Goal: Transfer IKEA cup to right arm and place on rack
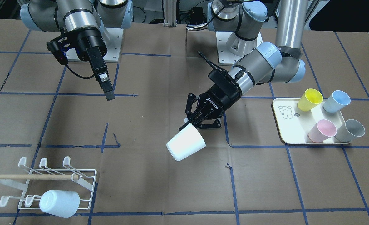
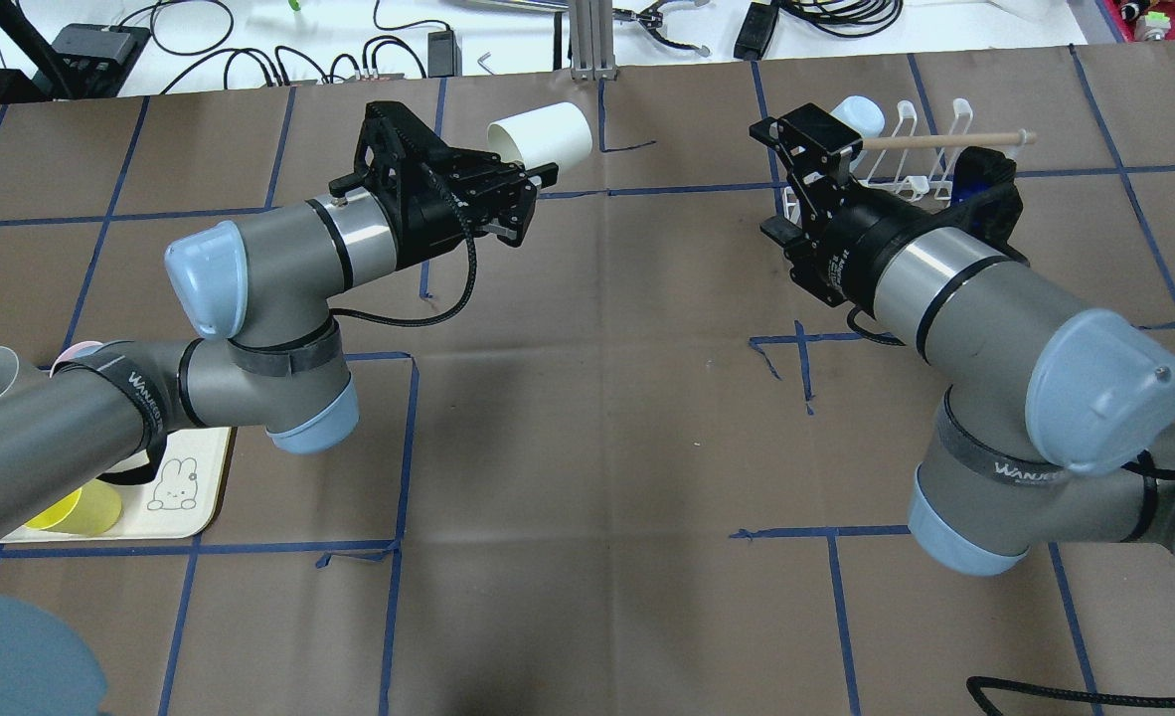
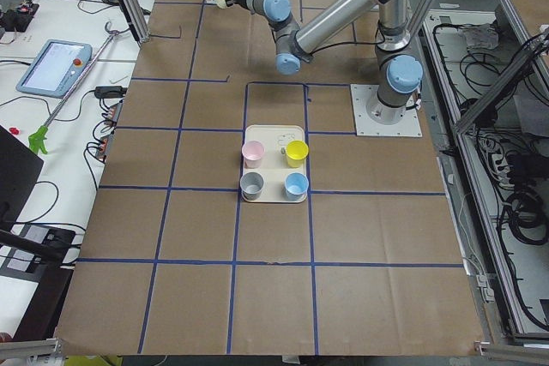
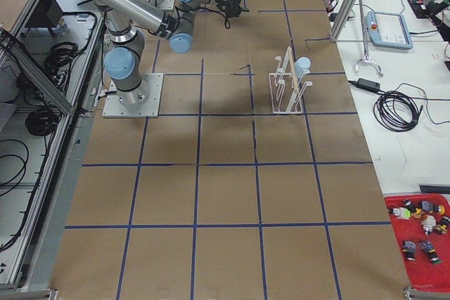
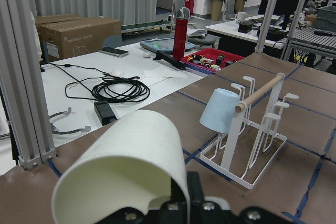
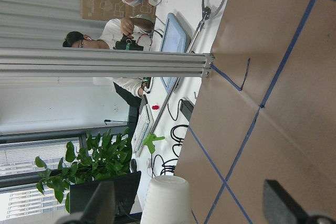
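Observation:
The white IKEA cup (image 1: 186, 143) hangs tilted above the table's middle, its rim pinched by my left gripper (image 1: 193, 122), which is shut on it. It shows large in the left wrist view (image 5: 126, 166) and in the overhead view (image 2: 543, 134). My right gripper (image 1: 109, 92) is open and empty, apart from the cup and pointing toward it. In the right wrist view its fingers (image 6: 102, 203) stand wide, with the cup's base (image 6: 168, 200) between them in the distance. The white wire rack (image 1: 75, 175) with a wooden dowel (image 1: 31, 177) holds a pale blue cup (image 1: 59, 203).
A cream tray (image 1: 289, 131) on my left side holds yellow (image 1: 310, 99), blue (image 1: 337, 101), pink (image 1: 322, 130) and grey (image 1: 350, 130) cups. The rack also shows in the left wrist view (image 5: 262, 145). Operators sit past the table's far edge (image 6: 126, 27).

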`<state>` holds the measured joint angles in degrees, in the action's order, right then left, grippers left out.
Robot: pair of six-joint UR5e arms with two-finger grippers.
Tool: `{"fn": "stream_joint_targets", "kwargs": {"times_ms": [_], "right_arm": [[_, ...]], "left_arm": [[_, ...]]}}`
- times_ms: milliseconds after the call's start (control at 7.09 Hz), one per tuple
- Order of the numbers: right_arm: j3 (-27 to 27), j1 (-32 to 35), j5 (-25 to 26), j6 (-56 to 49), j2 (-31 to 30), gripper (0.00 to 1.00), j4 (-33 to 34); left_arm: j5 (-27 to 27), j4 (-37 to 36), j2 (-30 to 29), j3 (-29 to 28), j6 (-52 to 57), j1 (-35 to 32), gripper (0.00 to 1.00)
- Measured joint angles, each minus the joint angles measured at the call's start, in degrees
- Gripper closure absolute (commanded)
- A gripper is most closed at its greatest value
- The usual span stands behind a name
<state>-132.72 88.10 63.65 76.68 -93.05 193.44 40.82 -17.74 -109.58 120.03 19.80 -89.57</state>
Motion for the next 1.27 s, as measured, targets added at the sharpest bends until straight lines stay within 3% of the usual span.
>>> {"fn": "stream_joint_targets", "kwargs": {"times_ms": [423, 1270], "right_arm": [[3.2, 1.6, -9.8, 0.0, 6.1, 0.0, -0.3], [15.0, 8.5, -9.2, 0.2, 20.0, 0.03, -3.1]], "left_arm": [[-0.2, -1.1, -0.9, 0.6, -0.9, -0.2, 0.96], [-0.2, -1.2, -1.1, 0.6, -0.9, -0.2, 0.95]]}}
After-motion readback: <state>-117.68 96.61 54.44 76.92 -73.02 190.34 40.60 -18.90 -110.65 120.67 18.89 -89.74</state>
